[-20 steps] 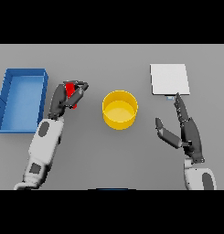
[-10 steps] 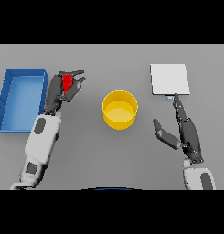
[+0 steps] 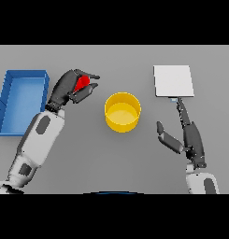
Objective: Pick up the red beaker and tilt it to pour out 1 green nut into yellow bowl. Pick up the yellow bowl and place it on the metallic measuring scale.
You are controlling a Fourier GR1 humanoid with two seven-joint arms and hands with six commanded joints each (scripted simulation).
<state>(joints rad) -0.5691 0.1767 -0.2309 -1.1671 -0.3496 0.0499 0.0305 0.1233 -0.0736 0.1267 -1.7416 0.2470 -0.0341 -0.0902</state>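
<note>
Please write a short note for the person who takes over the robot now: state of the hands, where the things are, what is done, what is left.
Left hand: shut on the red beaker, held left of the yellow bowl, not over it.
Right hand: open, idle, right of the bowl, fingers pointing toward the scale.
Blue bin is at far left.
Done: beaker grasped.
Left: pour one nut into the bowl (no nut visible in it), then place the bowl on the scale.
</note>
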